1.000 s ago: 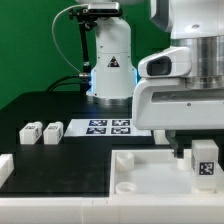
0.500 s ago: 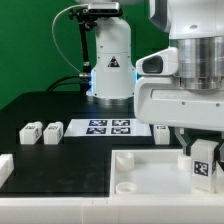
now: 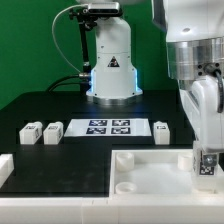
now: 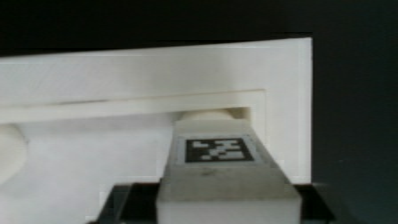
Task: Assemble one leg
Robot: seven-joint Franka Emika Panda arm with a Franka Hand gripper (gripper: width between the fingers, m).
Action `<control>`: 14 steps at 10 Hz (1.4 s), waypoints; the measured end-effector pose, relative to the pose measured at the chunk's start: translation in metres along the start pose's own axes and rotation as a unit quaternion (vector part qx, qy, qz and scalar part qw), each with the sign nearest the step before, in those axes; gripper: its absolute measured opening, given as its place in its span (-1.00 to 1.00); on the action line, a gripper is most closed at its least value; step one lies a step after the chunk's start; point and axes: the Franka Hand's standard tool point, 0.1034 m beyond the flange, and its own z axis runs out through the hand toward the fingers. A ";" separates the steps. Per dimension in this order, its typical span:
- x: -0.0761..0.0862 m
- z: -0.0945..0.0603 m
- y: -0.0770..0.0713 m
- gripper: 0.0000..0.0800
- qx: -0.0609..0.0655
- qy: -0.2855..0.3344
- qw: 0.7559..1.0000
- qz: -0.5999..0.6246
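My gripper [image 3: 207, 170] is shut on a leg [image 3: 207, 163], a small white block with a black-and-white tag, at the exterior view's right. It holds the leg upright at the right near corner of the large white tray-like part [image 3: 140, 172]. In the wrist view the leg [image 4: 217, 150] stands between my dark fingers [image 4: 135, 200], with my gripper [image 4: 217, 205] closed on its sides, and the tray-like part's raised rim [image 4: 125, 85] lies just behind it. Whether the leg touches the tray's floor is hidden.
Two more legs [image 3: 29, 132] [image 3: 52, 131] lie on the black table at the exterior view's left, and a third [image 3: 163, 131] lies right of the marker board [image 3: 108, 127]. A white part [image 3: 5, 166] shows at the left edge. The robot base [image 3: 110, 60] stands behind.
The wrist has turned, so the arm looks narrower in the exterior view. The held leg is still at the tray's corner. The loose legs have not moved.
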 end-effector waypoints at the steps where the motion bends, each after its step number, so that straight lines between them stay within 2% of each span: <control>1: 0.000 0.000 0.000 -0.26 0.000 0.000 1.000 -0.018; 2: 0.000 0.001 0.000 -0.26 0.001 0.002 0.998 -0.057; 3: -0.001 0.001 0.000 -0.09 0.002 0.003 0.988 -0.155; 4: 0.000 0.000 -0.003 0.26 0.003 0.004 0.967 -0.255; 5: 0.000 -0.001 -0.003 0.26 0.003 0.004 0.945 -0.326; 6: 0.001 -0.001 -0.003 0.54 0.002 0.005 0.933 -0.361; 9: 0.003 -0.001 -0.003 0.62 -0.001 0.009 0.871 -0.491; 10: 0.004 -0.002 -0.004 0.62 -0.011 0.024 0.804 -0.594; 11: 0.008 -0.003 -0.005 0.62 -0.014 0.024 0.743 -0.668; 12: 0.008 -0.002 -0.005 0.62 -0.014 0.024 0.746 -0.665; 14: 0.008 -0.002 -0.005 0.60 -0.013 0.023 0.771 -0.637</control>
